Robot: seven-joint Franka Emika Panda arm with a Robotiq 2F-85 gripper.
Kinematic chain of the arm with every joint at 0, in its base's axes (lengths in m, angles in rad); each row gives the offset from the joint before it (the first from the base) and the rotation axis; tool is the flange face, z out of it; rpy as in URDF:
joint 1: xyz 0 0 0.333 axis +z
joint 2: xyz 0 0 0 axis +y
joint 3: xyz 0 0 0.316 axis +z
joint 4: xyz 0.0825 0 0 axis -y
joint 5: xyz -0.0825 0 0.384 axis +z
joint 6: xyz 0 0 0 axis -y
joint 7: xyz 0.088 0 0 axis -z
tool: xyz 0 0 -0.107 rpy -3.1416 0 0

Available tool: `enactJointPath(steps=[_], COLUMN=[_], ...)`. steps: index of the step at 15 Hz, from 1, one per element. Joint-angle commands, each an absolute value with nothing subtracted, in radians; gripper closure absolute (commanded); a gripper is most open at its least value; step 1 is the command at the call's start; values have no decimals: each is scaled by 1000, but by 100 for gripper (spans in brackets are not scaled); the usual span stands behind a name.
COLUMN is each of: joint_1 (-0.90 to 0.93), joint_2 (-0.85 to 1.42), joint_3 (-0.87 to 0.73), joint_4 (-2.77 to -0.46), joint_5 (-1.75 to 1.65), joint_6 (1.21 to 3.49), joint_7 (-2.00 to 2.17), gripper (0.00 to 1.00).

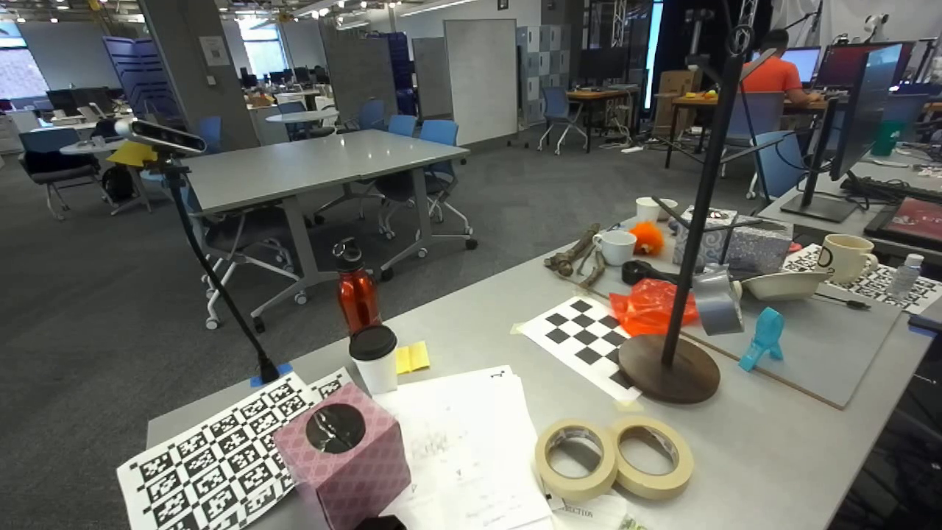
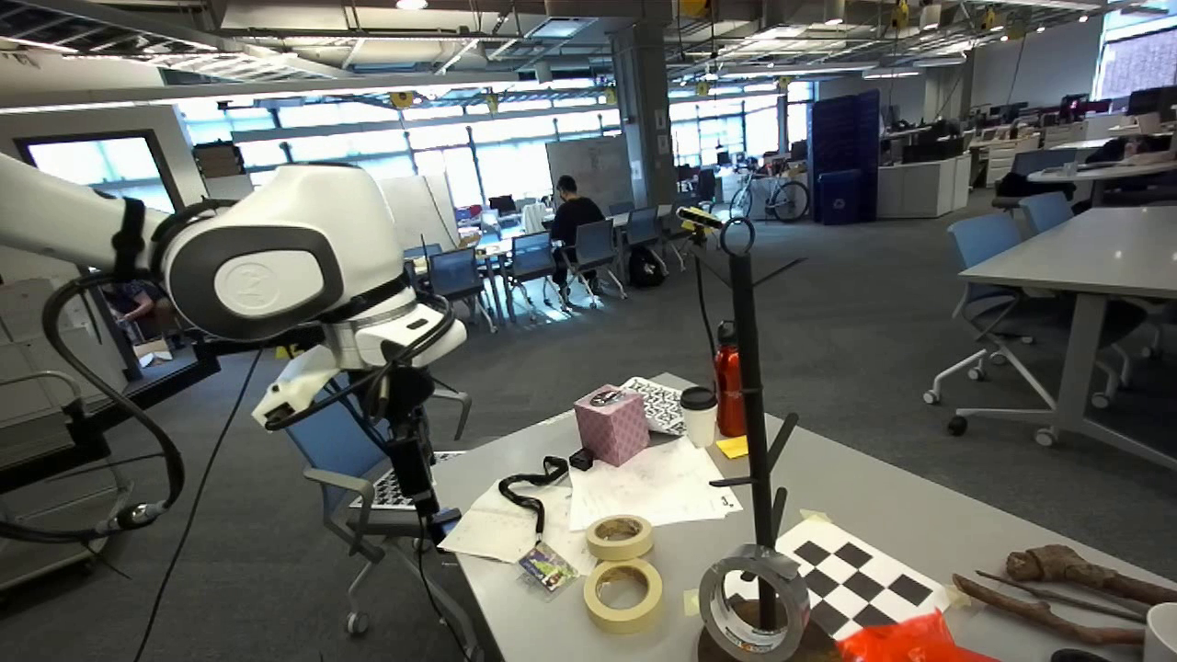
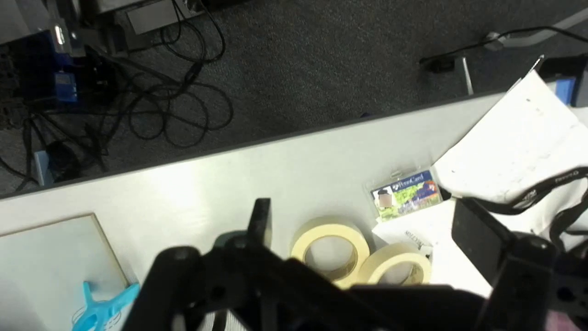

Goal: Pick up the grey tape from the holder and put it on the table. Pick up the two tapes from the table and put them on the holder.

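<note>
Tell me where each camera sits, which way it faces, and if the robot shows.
Wrist view: beside the open gripper, looking down at table, cream tapes and floor; the gripper shows.
An exterior view: high by the table, holder in front, facing windows; arm and gripper show.
An exterior view: high by the table, box in front, facing the far desk; no arm shows.
Both exterior views share box, holder, cream tapes, grey tape.

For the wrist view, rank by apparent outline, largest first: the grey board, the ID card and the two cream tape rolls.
1. Grey board, though the picture's edge cuts it off.
2. Tape roll nearer the board.
3. ID card.
Unranked: farther tape roll, which the tool hides more.
</note>
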State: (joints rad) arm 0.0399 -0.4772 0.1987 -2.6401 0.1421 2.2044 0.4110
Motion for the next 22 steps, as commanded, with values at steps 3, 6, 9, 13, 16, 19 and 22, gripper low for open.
enactJointPath(steps=[3,6,9,13,16,19,22], joint_1=[-23,-40,-18,-17,-17,-30,-50], joint_2=[-290,-217,-236,-212,-212,-228,-236], joint_3=[209,198,178,175,175,157,126], joint_4=[-2577,-2544,-2567,-2549,-2546,-2554,-2562], joint_5=[36,-17,-14,-19,-19,-40,-88], joint_6=[2385,2421,2414,2415,2415,2400,2403], joint_7=[525,576,563,570,571,537,510], gripper=[0,0,0,0,0,0,0])
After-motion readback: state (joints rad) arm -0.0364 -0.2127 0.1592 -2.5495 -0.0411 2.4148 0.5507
